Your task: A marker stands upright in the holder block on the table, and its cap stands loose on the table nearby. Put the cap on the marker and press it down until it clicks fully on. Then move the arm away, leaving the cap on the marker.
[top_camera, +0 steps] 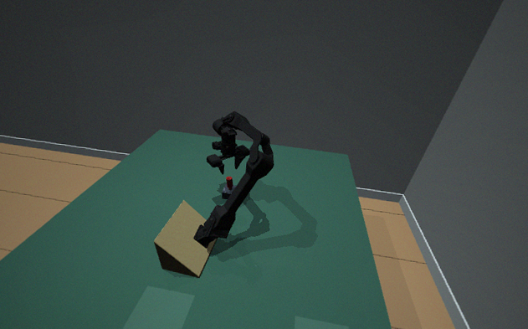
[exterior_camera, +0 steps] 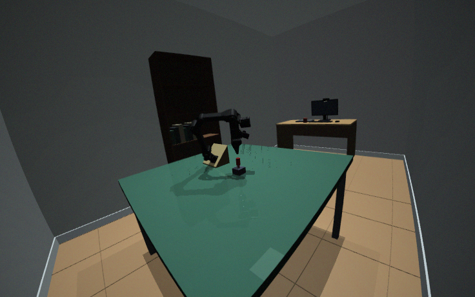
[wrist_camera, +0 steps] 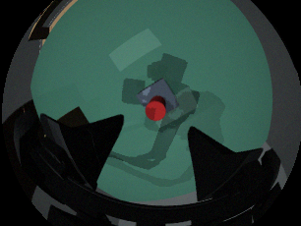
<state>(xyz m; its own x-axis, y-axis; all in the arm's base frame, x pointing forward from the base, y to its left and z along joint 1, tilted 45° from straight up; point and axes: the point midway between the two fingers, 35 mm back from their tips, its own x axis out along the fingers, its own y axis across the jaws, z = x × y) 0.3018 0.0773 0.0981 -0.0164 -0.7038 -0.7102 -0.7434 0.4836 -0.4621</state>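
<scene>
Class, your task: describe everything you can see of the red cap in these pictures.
The red cap is a small, plain cylinder with a round top, seen from above in the wrist view as a red disc. It stands upright on the marker, above the dark holder block on the green table. The marker's body hardly shows beneath it. Nothing else touches it: the hand hangs open above, its fingers apart and well clear.
</scene>
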